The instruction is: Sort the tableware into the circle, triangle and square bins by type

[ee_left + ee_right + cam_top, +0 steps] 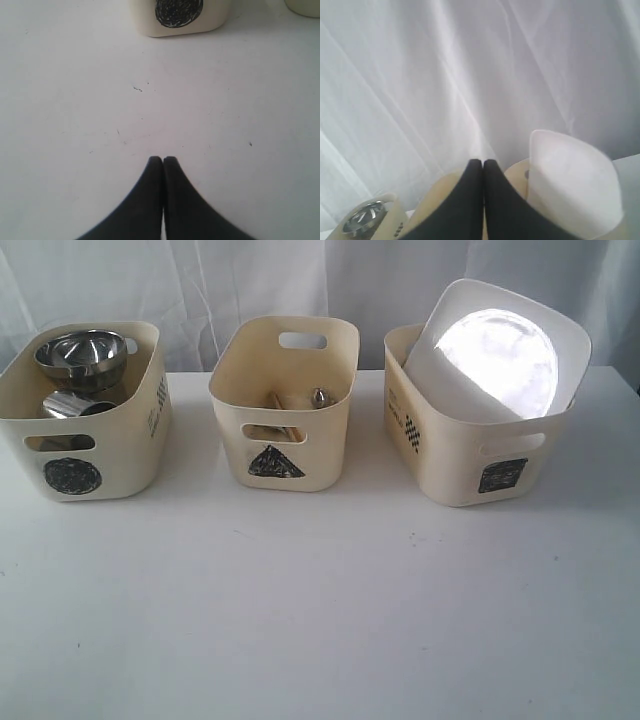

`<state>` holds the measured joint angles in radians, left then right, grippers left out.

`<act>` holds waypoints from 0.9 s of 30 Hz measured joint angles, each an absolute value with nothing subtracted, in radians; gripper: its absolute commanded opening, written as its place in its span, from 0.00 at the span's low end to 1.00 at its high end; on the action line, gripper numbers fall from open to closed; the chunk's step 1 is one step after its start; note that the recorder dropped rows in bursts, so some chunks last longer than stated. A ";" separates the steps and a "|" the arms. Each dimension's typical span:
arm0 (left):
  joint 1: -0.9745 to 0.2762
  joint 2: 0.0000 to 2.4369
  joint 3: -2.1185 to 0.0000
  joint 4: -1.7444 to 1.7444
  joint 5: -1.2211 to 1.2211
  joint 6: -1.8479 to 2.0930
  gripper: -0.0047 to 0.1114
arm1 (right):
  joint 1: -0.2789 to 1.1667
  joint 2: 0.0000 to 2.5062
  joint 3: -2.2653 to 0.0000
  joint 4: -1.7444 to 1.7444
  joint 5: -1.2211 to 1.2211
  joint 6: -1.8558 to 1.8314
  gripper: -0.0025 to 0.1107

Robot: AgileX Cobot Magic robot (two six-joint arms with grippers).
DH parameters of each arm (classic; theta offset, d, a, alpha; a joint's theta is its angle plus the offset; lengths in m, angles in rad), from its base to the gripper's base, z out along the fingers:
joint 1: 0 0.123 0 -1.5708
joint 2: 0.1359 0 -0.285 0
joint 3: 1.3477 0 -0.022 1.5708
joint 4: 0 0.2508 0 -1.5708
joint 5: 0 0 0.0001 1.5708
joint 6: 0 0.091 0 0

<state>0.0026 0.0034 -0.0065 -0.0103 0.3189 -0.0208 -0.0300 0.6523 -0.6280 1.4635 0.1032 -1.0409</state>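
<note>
My left gripper (163,160) is clenched on nothing, its fingertips pressed together low over the bare white table (75,125), with the circle bin (175,20) beyond them. My right gripper (483,162) is also closed and empty, raised and facing the white curtain (445,75).

In the exterior view, the circle bin at ten o'clock holds the steel bowl (82,357) and a steel mug (72,406). The triangle bin (285,405) at twelve holds chopsticks (277,402) and a steel utensil tip (319,397). The square bin (480,440) at two holds the large white plate (497,355), tilted and rising above the rim.
</note>
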 measured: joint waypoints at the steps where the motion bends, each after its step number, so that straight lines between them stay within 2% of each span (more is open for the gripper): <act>1: 0.003 0.003 -0.007 -0.010 0.319 -0.021 0.04 | -0.030 0.650 -0.628 1.464 0.126 -1.039 0.02; 8: 0.003 0.003 -0.007 -0.010 0.319 -0.021 0.04 | -0.030 0.648 -0.628 1.464 0.165 -1.033 0.02; 13: 0.003 0.003 -0.007 -0.010 0.319 -0.021 0.04 | -0.030 0.604 -0.615 1.457 0.103 -1.046 0.02; 17: 0.003 0.003 -0.007 -0.010 0.319 -0.021 0.04 | -0.030 0.492 -0.522 1.172 0.042 -0.967 0.02; 22: 0.003 0.003 -0.007 -0.010 0.319 -0.021 0.04 | -0.030 0.282 -0.167 0.565 -0.217 -0.474 0.02; 25: 0.003 0.003 -0.007 -0.010 0.319 -0.021 0.04 | -0.049 0.187 -0.044 0.430 -0.313 -0.368 0.02; 27: 0.003 0.003 -0.007 -0.010 0.319 -0.021 0.04 | -0.071 0.122 -0.015 0.391 -0.295 -0.326 0.02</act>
